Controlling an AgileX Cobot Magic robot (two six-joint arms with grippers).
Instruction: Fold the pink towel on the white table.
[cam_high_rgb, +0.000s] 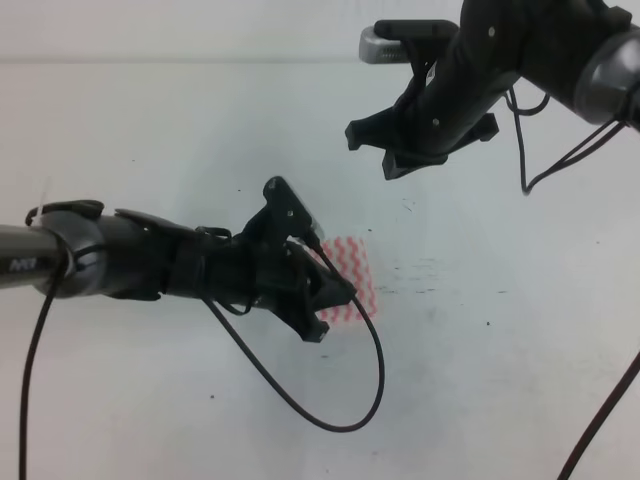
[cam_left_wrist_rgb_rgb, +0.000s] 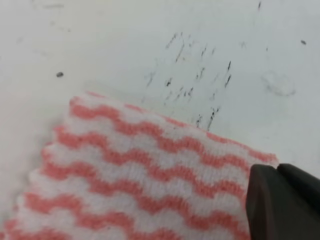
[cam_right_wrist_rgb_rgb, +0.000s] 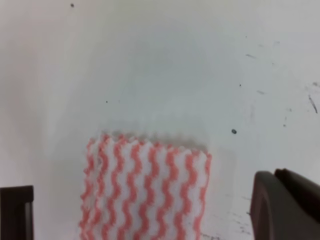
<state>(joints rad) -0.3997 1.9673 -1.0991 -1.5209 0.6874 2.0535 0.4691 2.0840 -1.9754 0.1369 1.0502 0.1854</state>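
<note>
The pink towel (cam_high_rgb: 358, 262) lies on the white table (cam_high_rgb: 480, 350) as a small wavy-striped rectangle, apparently folded. My left gripper (cam_high_rgb: 335, 312) reaches in from the left and hangs low over the towel's left part, hiding it. In the left wrist view the towel (cam_left_wrist_rgb_rgb: 140, 175) fills the lower frame, and only one dark finger (cam_left_wrist_rgb_rgb: 280, 200) shows, far right. The jaws look spread and grip nothing visible. My right gripper (cam_high_rgb: 372, 152) hovers open above the table, up and right of the towel. Its wrist view shows the towel (cam_right_wrist_rgb_rgb: 145, 190) between its fingers (cam_right_wrist_rgb_rgb: 285, 205).
A black cable (cam_high_rgb: 330, 400) from the left arm loops over the table in front of the towel. Dark scuff marks (cam_high_rgb: 425, 268) lie just right of the towel. The right arm's cables (cam_high_rgb: 530, 150) hang at the upper right.
</note>
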